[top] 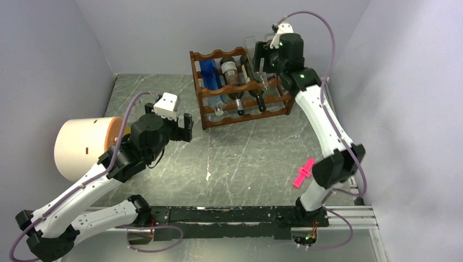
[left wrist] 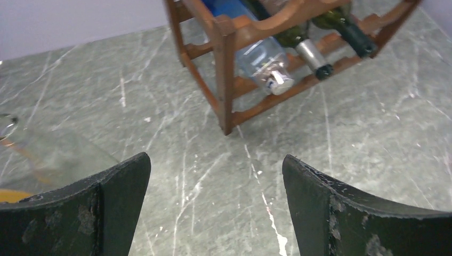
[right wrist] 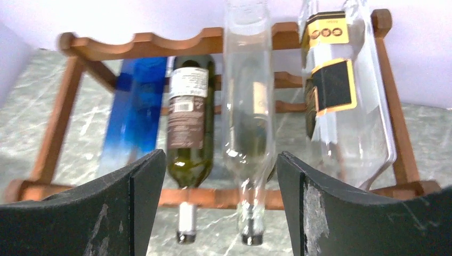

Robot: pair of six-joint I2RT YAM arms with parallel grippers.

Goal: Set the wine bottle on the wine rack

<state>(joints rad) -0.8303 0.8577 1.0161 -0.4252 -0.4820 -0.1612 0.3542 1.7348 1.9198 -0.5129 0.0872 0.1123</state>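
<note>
The reddish-brown wine rack (top: pixel 215 55) stands at the back middle of the table and holds several bottles. In the right wrist view the rack (right wrist: pixel 154 40) carries a blue bottle (right wrist: pixel 133 106), a dark green labelled bottle (right wrist: pixel 191 106), a clear bottle (right wrist: pixel 248 90) and a clear bottle with a black and gold label (right wrist: pixel 346 128), the first two lying on the lower tier and the clear ones on the top rails. My right gripper (right wrist: pixel 221 154) is open above the rack (top: pixel 265 60), its fingers either side of the clear bottle's neck without touching it. My left gripper (top: pixel 187 129) is open and empty (left wrist: pixel 216 157), just left of the rack (left wrist: pixel 225 69).
A cream and orange cylinder (top: pixel 82 147) lies on its side at the left, beside my left arm. A pink tag (top: pixel 303 173) sits on the table beside my right arm. Grey walls close in the left, back and right sides. Lower-tier bottles' necks (left wrist: pixel 314 58) stick out of the rack's front.
</note>
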